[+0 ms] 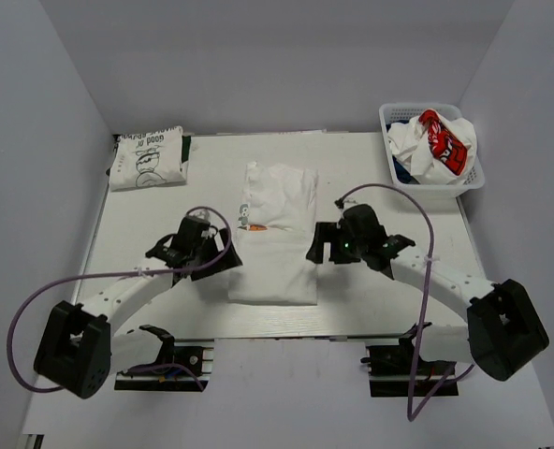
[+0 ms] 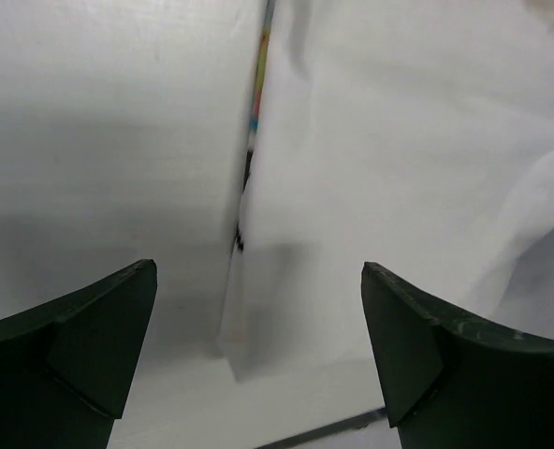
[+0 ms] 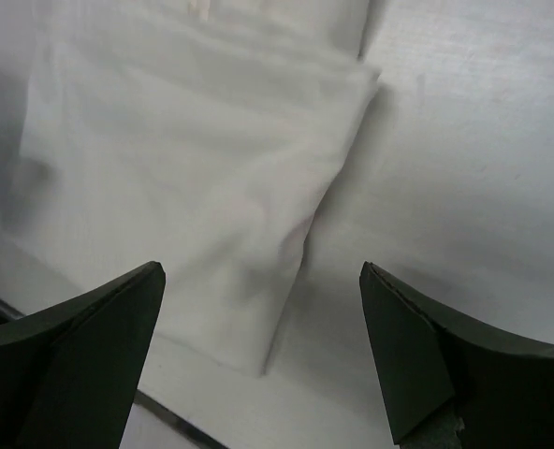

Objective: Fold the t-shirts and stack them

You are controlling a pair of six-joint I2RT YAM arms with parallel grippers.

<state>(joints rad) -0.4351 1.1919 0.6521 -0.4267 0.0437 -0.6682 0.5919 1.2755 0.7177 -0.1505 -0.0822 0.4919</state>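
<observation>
A white t-shirt [image 1: 275,234] lies folded into a long strip in the middle of the table, a bit of colourful print showing at its left edge [image 2: 258,84]. My left gripper [image 1: 228,254] is open and empty at the strip's left edge, which fills the right of its wrist view [image 2: 399,168]. My right gripper [image 1: 316,245] is open and empty at the strip's right edge [image 3: 183,178]. A folded white tee with a black line drawing [image 1: 146,157] lies at the back left. More tees, one with a red patch [image 1: 443,142], sit bunched in the basket.
A white plastic lattice basket [image 1: 394,117] stands at the back right corner. White walls enclose the table on three sides. Purple cables loop over both arms. The table's near edge [image 1: 277,323] runs just below the shirt's hem.
</observation>
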